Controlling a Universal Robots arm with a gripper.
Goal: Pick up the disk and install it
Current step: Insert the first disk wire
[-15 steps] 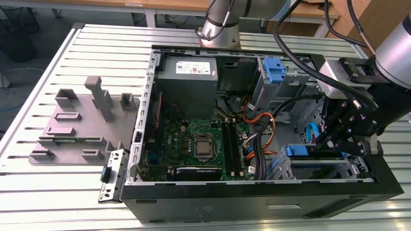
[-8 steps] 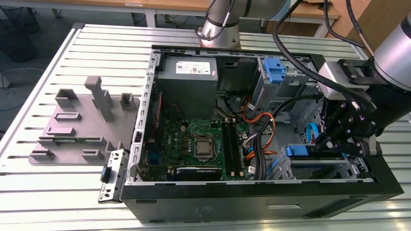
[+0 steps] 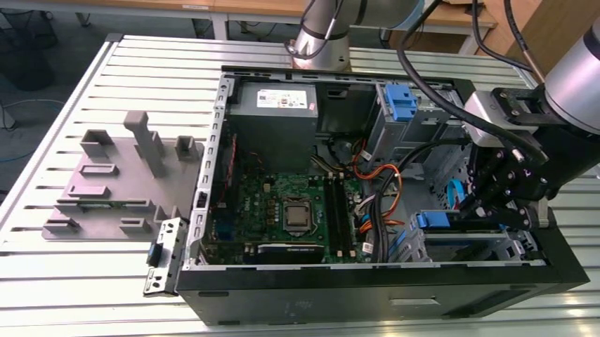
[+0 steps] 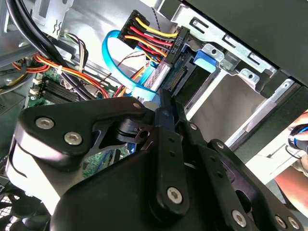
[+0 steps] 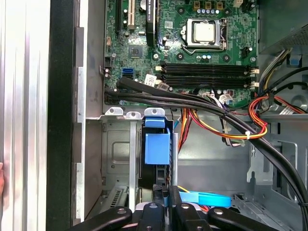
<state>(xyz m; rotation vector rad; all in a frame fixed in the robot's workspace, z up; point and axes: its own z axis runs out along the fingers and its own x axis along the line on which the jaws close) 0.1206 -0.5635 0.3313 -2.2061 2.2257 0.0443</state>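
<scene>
The disk point(image 3: 457, 220) stands on edge in the drive cage at the case's front corner, on the exterior view's right. Its blue carrier tab point(image 5: 157, 146) sticks up between the cage's metal rails. In the second wrist view the disk's silver end point(image 4: 162, 74) and its connector strip sit just beyond my fingertips. My gripper point(image 3: 511, 214) hangs right over the cage, with its fingers drawn together at the disk's upper edge point(image 4: 166, 98) point(image 5: 166, 193). I cannot tell whether they touch it.
Bundled power cables point(image 4: 149, 36) and a blue data cable point(image 4: 113, 53) loop beside the gripper. The grey power supply point(image 3: 281, 102) and a bare blue bracket point(image 3: 401, 104) sit at the case's far side. A grey fixture point(image 3: 112, 175) lies outside the case. A hand point(image 4: 297, 139) shows beyond the case wall.
</scene>
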